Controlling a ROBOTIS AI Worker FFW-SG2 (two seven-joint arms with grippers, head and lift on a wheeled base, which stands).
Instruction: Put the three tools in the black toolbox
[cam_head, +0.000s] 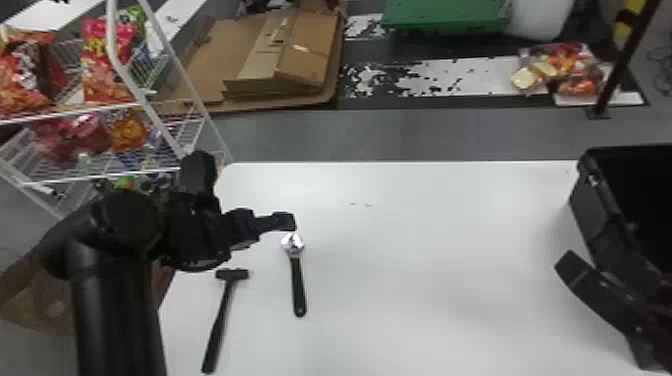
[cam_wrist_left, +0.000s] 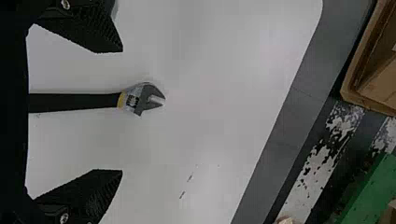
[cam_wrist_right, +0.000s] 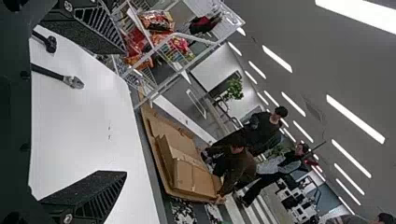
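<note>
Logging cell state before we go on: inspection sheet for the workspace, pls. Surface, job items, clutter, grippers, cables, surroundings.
Surface: white table, a few small dark marks
Hammer: lying on the table's left part
Adjustable wrench: lying right of the hammer
Black toolbox: at the table's right side, open, interior too dark to read
Clutter: flattened cardboard on the floor beyond the table
Left gripper: open, near the wrench's head, not holding it
Right gripper: open, holding nothing
Cables: thin dark loops on the floor, far right of head view, possibly cable
Surroundings: white wire rack with snack bags at left; green object beyond the table
</note>
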